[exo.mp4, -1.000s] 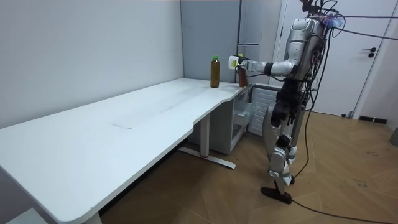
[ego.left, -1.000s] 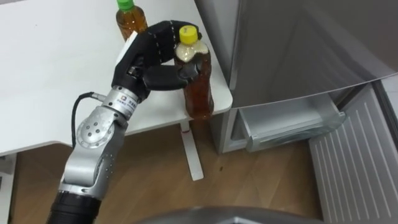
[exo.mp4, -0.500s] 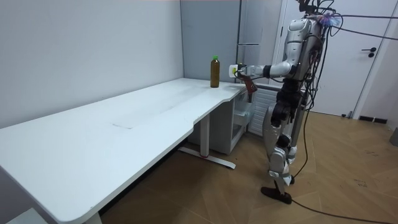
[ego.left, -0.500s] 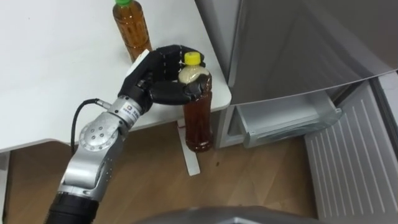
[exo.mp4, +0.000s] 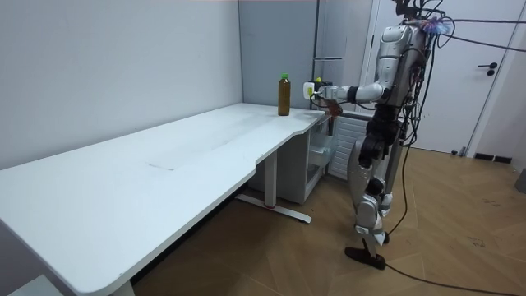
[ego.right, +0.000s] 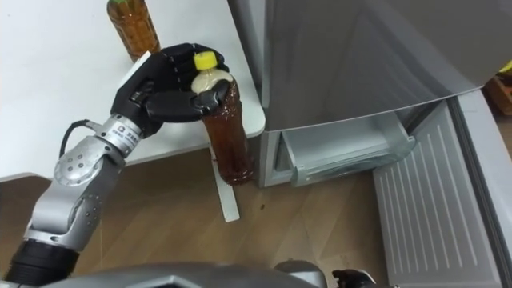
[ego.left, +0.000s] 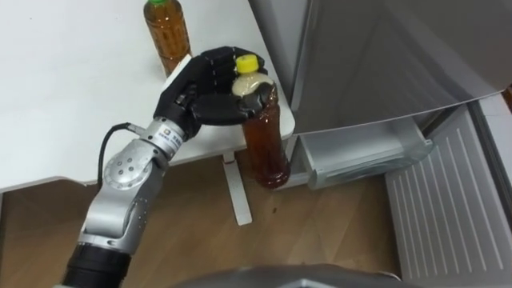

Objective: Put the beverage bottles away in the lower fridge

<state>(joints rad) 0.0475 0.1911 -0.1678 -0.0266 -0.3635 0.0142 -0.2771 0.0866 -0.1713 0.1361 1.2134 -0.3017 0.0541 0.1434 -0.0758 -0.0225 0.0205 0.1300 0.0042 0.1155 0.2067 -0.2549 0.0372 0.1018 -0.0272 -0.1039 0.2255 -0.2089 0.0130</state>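
Room view first: the robot stands on the wooden floor (exo.mp4: pixel 460 230) at the far corner of the long white counter (exo.mp4: pixel 164 164), body upright, left arm stretched out towards that corner.

From the head camera, the biggest thing is the grey fridge (ego.left: pixel 384 56), filling everything from 12 to 3 o'clock. Its lower door (ego.left: pixel 448 200) is swung open at about 4 o'clock, with the white ribbed inside facing up. You can see a pale drawer (ego.left: pixel 360 156) inside the lower compartment. The counter takes up the 9 to 12 o'clock part, and its white leg (ego.left: pixel 236 188) drops to the floor near the middle of the view.

The left hand (ego.left: pixel 204 92) is clenched round the neck and shoulder of a bottle of brown drink (ego.left: pixel 266 144), thumb in front and fingers wrapped behind, right under the yellow cap (ego.left: pixel 246 62). That bottle isn't resting on anything. It hangs just past the counter's corner, over the floor, leaning a bit with its base pointing to roughly 5 o'clock, between the counter edge and the open lower fridge.

A second bottle (ego.left: pixel 166 36), same brown stuff but with a green cap (exo.mp4: pixel 284 75), stands upright on the counter at about 11 o'clock from the hand, close to it but apart.
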